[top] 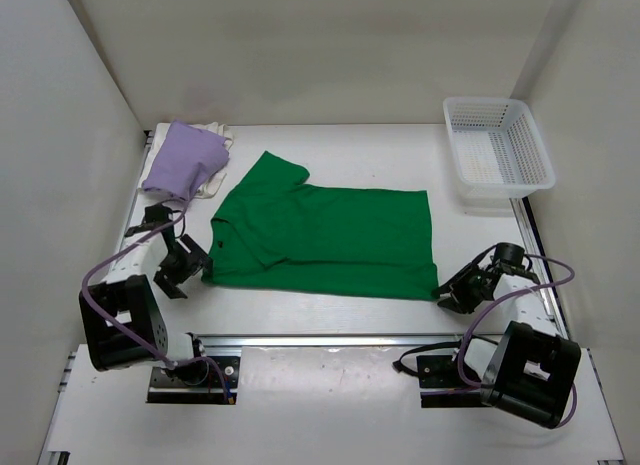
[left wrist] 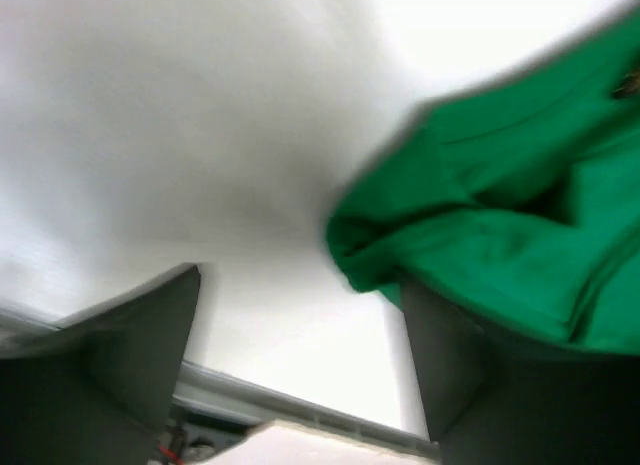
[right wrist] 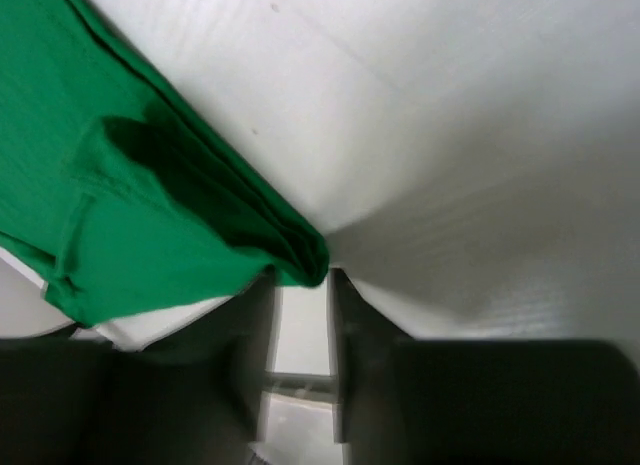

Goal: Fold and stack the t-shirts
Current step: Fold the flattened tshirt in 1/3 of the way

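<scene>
From above, we see both arms crouched low, the left gripper at the near-left corner of the green t-shirt and the right gripper at its near-right. The lavender t-shirt lies over the cream t-shirt in the table's far-left corner. Left wrist: fingers spread wide. Right wrist: fingers opening at green hem.

Lab-style robot test cell: plain white panel walls enclosing a white counter, aluminium rail frame, exposed purple cables.
</scene>
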Robot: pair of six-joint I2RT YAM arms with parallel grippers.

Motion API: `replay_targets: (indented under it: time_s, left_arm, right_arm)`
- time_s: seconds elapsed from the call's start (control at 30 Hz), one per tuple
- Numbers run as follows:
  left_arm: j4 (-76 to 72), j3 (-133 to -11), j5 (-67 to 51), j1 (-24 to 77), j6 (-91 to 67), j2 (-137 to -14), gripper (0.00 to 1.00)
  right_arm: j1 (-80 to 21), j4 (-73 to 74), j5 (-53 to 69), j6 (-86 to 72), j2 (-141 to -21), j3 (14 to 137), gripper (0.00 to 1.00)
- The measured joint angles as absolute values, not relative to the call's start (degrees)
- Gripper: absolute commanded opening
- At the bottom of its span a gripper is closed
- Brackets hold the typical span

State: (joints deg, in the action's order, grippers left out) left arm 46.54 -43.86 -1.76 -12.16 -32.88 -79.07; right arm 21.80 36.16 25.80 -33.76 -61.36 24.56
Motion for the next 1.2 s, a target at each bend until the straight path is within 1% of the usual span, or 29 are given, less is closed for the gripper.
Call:
replay_targets:
  time_s: [0.03,0.1,0.23,0.3,0.33,0.37,0.4,0.43,0.47,0.57,0.67,0.73,0.77,0.8,0.83,0.87,0.93,1.03,1.2]
  left_arm:
    - [47.68,-43.99,-0.97,-12.49,-31.99,-78.61,0.98]
    - [50.28,-45.17,0.49,-12.34,-31.40,-78.17,0.99]
    - [54.22,-50.87,1.72,-10.92,-30.44,-78.28,0.98]
    - [56.27,-56.16,3.84,-8.82,-30.15,-78.56,0.94]
    - [56.90,-58.85,4.82,-7.25,-29.91,-78.59,0.85]
    - [57.58,-61.73,6.20,-5.30,-29.78,-78.67,0.66]
    - [57.95,-64.71,7.20,-3.01,-29.82,-78.81,0.18]
    - [57.89,-67.35,7.92,-0.58,-29.58,-78.91,0.05]
    - [57.78,-69.63,8.25,2.00,-28.86,-79.05,0.00]
    - [55.27,-70.91,6.48,8.43,-28.77,-78.85,0.00]
    - [49.30,-61.91,-1.02,12.08,-32.32,-76.90,0.00]
    - [42.96,-52.21,-6.76,13.30,-36.77,-74.52,0.17]
    - [39.92,-46.94,-9.65,13.54,-39.62,-73.01,0.33]
    - [36.99,-41.54,-12.05,13.63,-42.52,-71.33,0.47]
    - [34.52,-37.50,-13.76,13.56,-44.97,-69.95,0.52]
    - [32.67,-34.24,-15.09,13.39,-47.46,-68.90,0.53]
    - [29.17,-31.07,-16.73,13.23,-51.35,-68.18,0.50]
    - [22.68,-30.76,-17.69,13.23,-55.83,-68.14,0.48]
    - [13.67,-30.74,-18.39,13.26,-61.80,-68.36,0.47]
  right_arm:
    - [21.80,37.19,25.39,-33.36,-61.30,24.80,0.41]
    - [22.00,38.87,24.69,-32.42,-61.30,25.78,0.48]
    - [21.63,42.63,23.62,-30.61,-62.28,31.27,0.50]
    - [19.81,44.21,23.16,-29.87,-63.53,36.21,0.49]
    - [18.59,44.60,22.96,-29.63,-64.31,39.09,0.49]
    - [17.39,44.53,22.92,-29.32,-64.97,41.60,0.49]
    - [16.29,44.40,22.90,-29.17,-65.52,43.64,0.49]
    - [15.09,44.07,22.85,-28.93,-65.95,45.23,0.49]
    - [14.17,43.70,22.87,-28.86,-66.24,46.19,0.49]
    - [12.25,42.83,23.64,-28.88,-67.24,46.59,0.48]
    - [9.56,41.93,24.27,-29.06,-68.64,46.04,0.47]
    - [6.79,40.88,25.08,-29.32,-69.25,45.50,0.47]
    - [5.13,40.23,25.80,-29.43,-69.47,45.21,0.47]
    - [3.77,39.68,26.30,-29.54,-69.65,45.01,0.47]
    - [1.80,39.16,26.74,-29.71,-69.93,44.95,0.47]
    - [0.10,38.76,26.96,-29.78,-70.13,44.95,0.47]
    - [-3.79,38.04,27.14,-30.02,-70.65,44.93,0.46]
    - [-8.38,37.10,27.57,-30.33,-70.87,44.40,0.46]
    - [-12.25,36.25,27.99,-31.64,-70.85,43.13,0.46]
